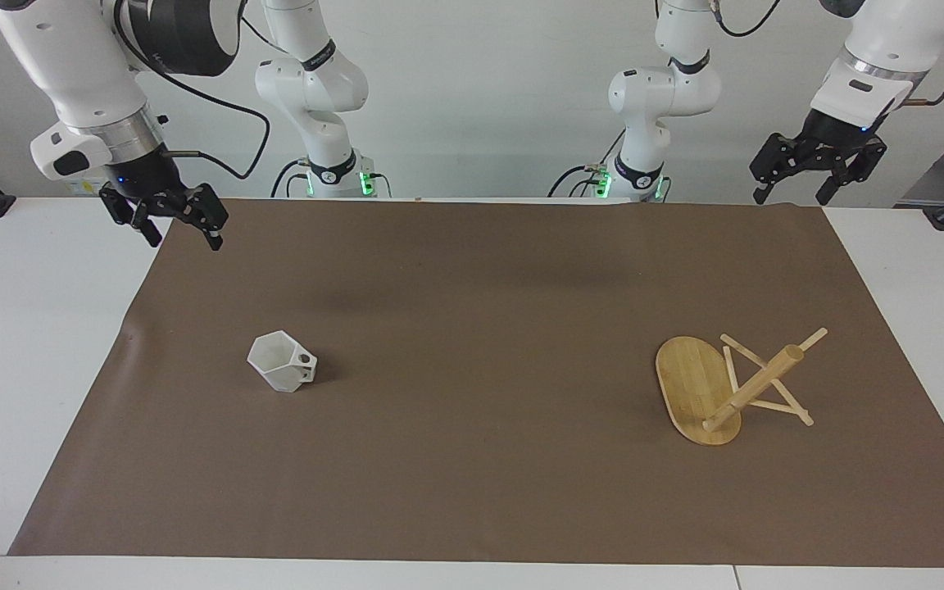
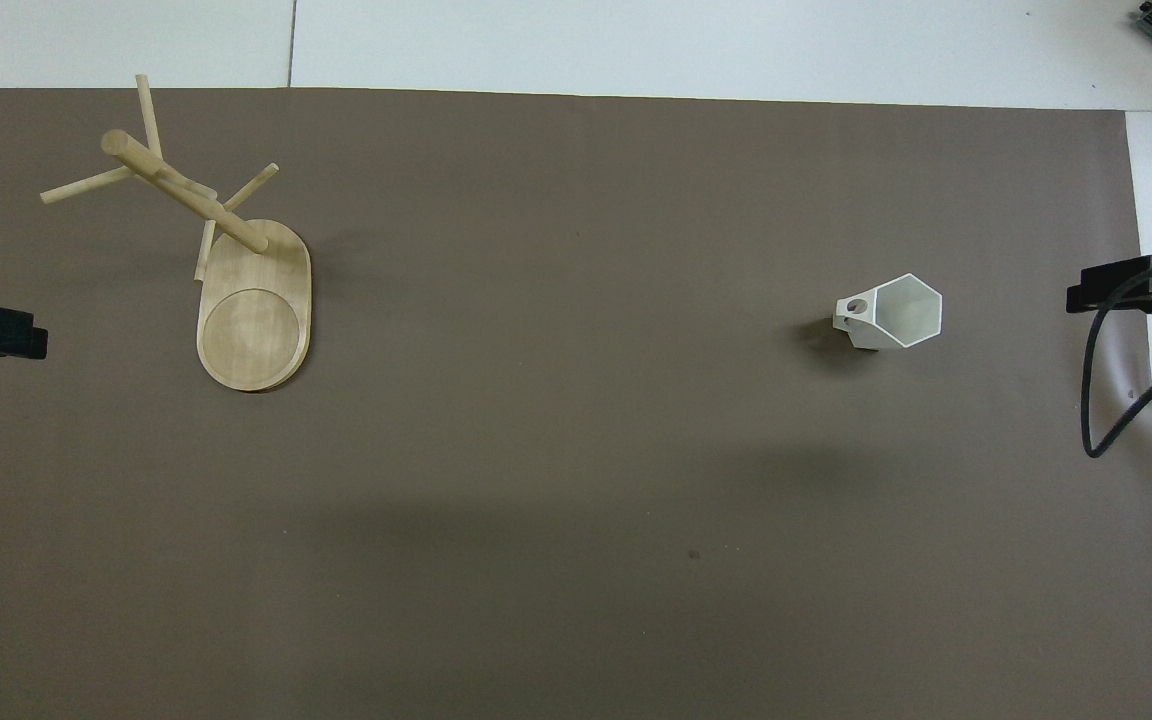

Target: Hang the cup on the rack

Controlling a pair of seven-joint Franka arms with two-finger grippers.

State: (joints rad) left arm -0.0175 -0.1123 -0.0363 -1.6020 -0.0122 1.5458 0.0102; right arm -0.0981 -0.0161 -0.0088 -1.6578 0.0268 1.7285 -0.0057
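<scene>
Cup (image 1: 282, 362) upright on mat (image 1: 472, 270); rack (image 1: 697, 389) well apart, toward left arm's end. Left gripper (image 1: 794, 192) and right gripper (image 1: 183, 235) raised, waiting, fingers spread, empty.

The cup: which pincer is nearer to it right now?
Right. The right pincer hangs open over the mat's side at the cup's end of the table; the left pincer hangs open at the rack's end.

cup (image 1: 283, 361): white, faceted, upright on mat | rack (image 1: 730, 388): bamboo, upright, well apart
</scene>
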